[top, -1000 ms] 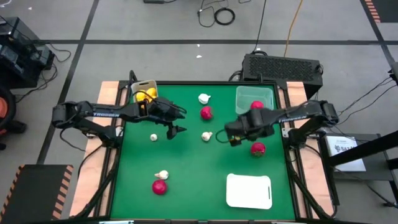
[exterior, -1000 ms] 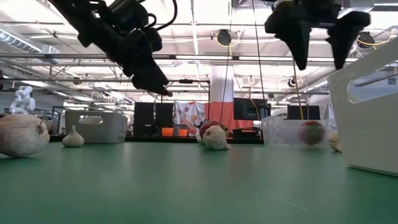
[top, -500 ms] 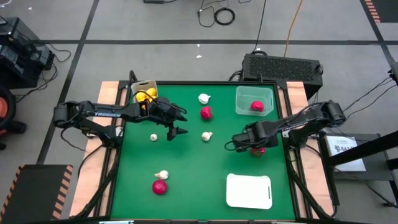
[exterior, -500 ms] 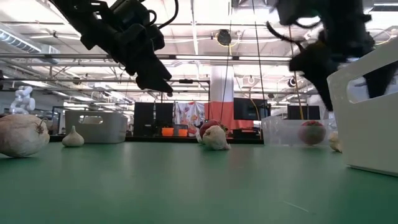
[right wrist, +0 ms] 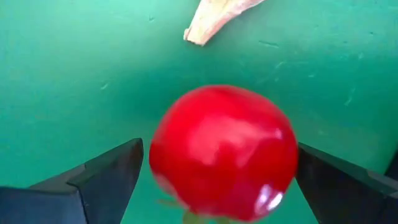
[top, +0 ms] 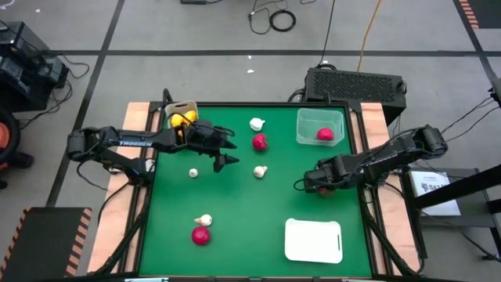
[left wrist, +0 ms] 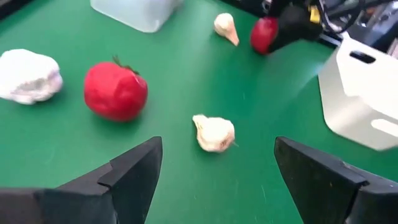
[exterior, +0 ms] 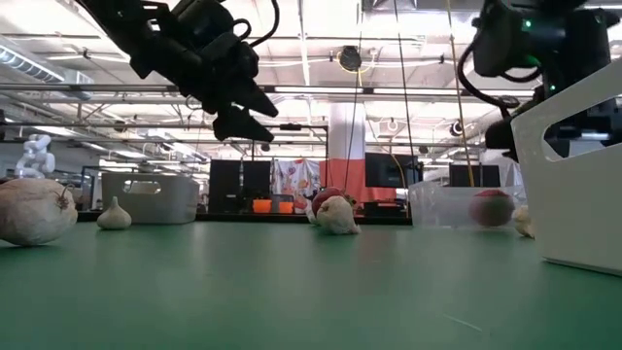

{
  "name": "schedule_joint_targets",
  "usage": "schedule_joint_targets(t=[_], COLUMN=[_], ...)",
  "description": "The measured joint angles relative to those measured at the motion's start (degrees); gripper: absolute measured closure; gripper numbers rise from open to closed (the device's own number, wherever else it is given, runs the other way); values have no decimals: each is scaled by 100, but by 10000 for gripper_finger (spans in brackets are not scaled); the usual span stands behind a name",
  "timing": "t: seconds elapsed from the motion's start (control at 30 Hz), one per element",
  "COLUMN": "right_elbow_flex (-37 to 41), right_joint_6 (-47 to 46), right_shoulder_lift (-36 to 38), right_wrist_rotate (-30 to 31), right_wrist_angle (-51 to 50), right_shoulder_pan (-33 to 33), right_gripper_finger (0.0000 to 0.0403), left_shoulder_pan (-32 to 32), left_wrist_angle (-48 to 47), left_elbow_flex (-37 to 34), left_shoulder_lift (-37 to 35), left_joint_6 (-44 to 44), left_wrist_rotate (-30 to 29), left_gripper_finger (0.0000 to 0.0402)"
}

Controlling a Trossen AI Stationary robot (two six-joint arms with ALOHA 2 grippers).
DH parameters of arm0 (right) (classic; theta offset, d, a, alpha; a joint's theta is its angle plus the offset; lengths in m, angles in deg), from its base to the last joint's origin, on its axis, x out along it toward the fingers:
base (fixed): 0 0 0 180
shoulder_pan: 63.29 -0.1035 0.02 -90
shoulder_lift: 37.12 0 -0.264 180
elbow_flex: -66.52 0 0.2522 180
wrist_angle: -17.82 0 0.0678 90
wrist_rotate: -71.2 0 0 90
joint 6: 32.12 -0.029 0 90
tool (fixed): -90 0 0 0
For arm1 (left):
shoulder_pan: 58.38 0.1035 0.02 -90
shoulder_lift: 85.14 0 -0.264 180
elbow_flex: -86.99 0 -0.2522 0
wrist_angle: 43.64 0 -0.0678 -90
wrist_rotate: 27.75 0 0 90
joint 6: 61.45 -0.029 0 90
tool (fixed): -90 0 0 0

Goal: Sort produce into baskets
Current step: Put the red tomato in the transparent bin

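**Right tool spread around a red fruit, left tool wide over the garlic**

We see our right tool (right wrist: pixel 214 180) low over the right side of the green desk (top: pixel 243 211), its two fingers (right wrist: pixel 99 180) spread wide with a round red fruit (right wrist: pixel 224 152) sitting between them. From the wrist we cannot tell whether the pads touch it. In the high view this fruit is mostly hidden beneath the arm.

Our left tool (top: pixel 227 160) hangs above the upper middle of the desk, jaws wide and holding nothing. Ahead of it lie a white garlic bulb (top: pixel 260 171) and another red fruit (top: pixel 259 142), well apart, with a larger white bulb (top: pixel 257 124) beyond that fruit.

The yellow lemons (top: pixel 182 120) sit in the whitish bin (top: pixel 180 106) at the desk's upper left corner. The clear greenish bin (top: pixel 320 126) at the upper right holds one red fruit (top: pixel 324 134). The flat white tray (top: pixel 313 240) lies at the lower right.

A small bulb (top: pixel 193 173) lies left of centre. Near the lower left, a bulb (top: pixel 204 221) lies just beside a red fruit (top: pixel 201 235).
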State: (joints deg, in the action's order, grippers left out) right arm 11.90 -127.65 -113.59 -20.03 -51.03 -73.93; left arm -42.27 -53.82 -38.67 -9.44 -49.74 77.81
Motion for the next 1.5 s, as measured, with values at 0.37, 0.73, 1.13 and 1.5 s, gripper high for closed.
schedule_joint_targets(t=[0.37,0.73,1.13,1.5], right_elbow_flex=[256,-151,-2237,-2831], right_joint_6=[377,981,3052,6120], right_shoulder_lift=[4,7,9,-153], right_wrist_rotate=[138,128,1324,1481], right_wrist_angle=[302,429,-1201,-1218], right_shoulder_pan=[2,27,1216,4007], right_gripper_finger=[27,94,81,81], left_shoulder_pan=[34,32,32,29], left_wrist_angle=[130,213,209,205], left_elbow_flex=[0,-2,-2,-2], left_shoulder_lift=[0,-2,-2,-2], left_joint_6=[479,756,902,904], left_wrist_rotate=[-257,-551,-567,-588], left_gripper_finger=[84,84,84,84])
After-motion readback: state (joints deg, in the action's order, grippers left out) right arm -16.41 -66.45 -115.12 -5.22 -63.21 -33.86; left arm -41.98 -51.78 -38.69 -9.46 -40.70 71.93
